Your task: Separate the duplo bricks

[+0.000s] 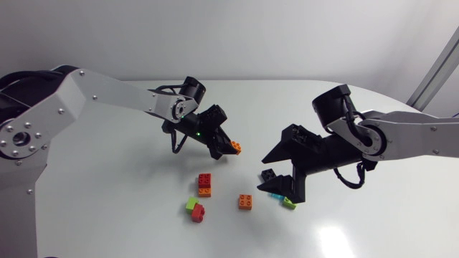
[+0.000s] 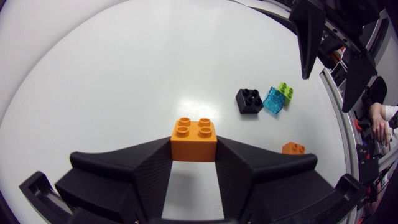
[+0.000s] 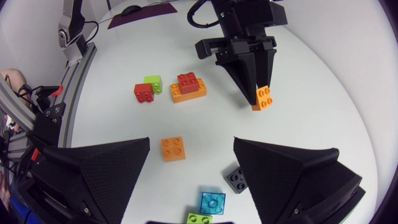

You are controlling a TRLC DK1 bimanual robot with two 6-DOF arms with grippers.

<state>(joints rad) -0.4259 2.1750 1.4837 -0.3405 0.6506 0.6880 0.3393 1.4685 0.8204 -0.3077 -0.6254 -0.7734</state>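
Though glossy, white tbl (image 1: 129, 215) w/ bricks (image 1: 245, 202).

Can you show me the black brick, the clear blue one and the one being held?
black brick (image 2: 250, 97), left wrist view, its studded top
clear blue brick (image 3: 212, 203), right wrist view, its top face
held orange brick (image 2: 194, 151), left wrist view, its front side

Brick (image 2: 194, 132) gripped in left pincer (image 2: 194, 148); three bricks (image 3: 212, 202) lie together under right pincer (image 3: 191, 144)
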